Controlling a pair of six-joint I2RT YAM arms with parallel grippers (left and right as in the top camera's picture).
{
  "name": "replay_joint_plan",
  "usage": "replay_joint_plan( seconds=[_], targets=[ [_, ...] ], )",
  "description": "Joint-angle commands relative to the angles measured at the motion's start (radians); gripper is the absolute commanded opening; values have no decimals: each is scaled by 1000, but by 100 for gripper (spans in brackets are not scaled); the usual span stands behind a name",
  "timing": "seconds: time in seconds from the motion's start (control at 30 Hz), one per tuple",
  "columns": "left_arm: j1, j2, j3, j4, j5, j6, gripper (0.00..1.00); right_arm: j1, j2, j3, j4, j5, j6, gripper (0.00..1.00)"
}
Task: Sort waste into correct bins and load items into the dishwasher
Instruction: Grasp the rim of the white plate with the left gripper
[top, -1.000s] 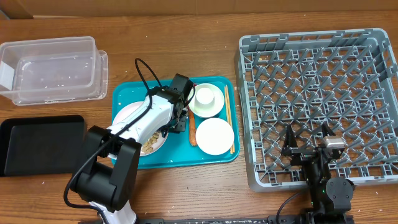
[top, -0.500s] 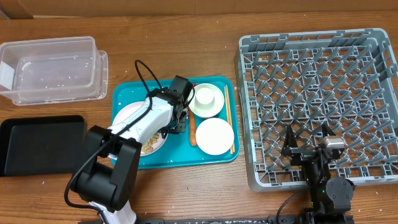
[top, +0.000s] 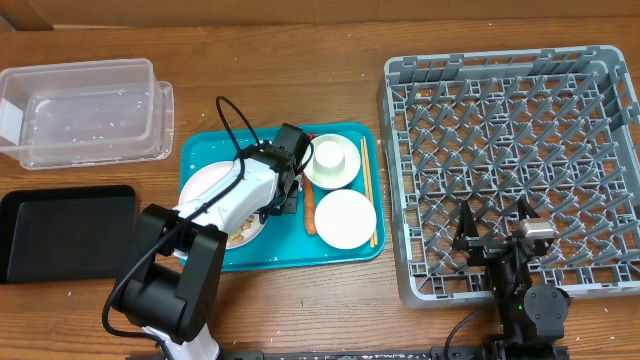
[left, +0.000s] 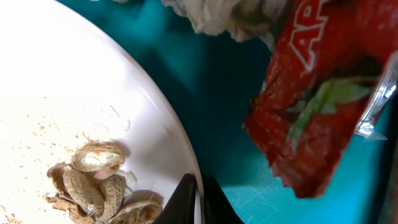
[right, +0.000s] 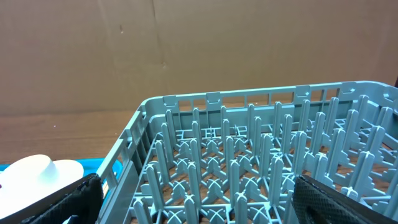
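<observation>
Now L gripper (left: 199, 202) pinches large plate (left: 74, 93) rim; R gripper (right: 199, 199) wide; chopsticks (top: 368, 190) lie near-to-far.

wrapper (left: 311, 99): glossy red film
plate (left: 74, 74): smooth white, glazed
dish rack (top: 510, 150): grey matt plastic
tub (top: 85, 70): clear plastic
table (top: 300, 60): wood

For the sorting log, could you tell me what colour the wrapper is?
The wrapper is shiny red with white lettering and a green patch; the left wrist view shows it best.
</observation>
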Motion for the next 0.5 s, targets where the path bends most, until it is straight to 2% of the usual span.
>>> replay_joint_plan(
  seconds=[0.0, 0.47],
  targets=[
    [-8, 24, -16, -13, 26, -4, 4, 0, -2, -10, 6, 2, -7, 100],
    [-13, 20, 175, -236, -3, -5, 4, 0, -2, -10, 6, 2, -7, 100]
  ],
)
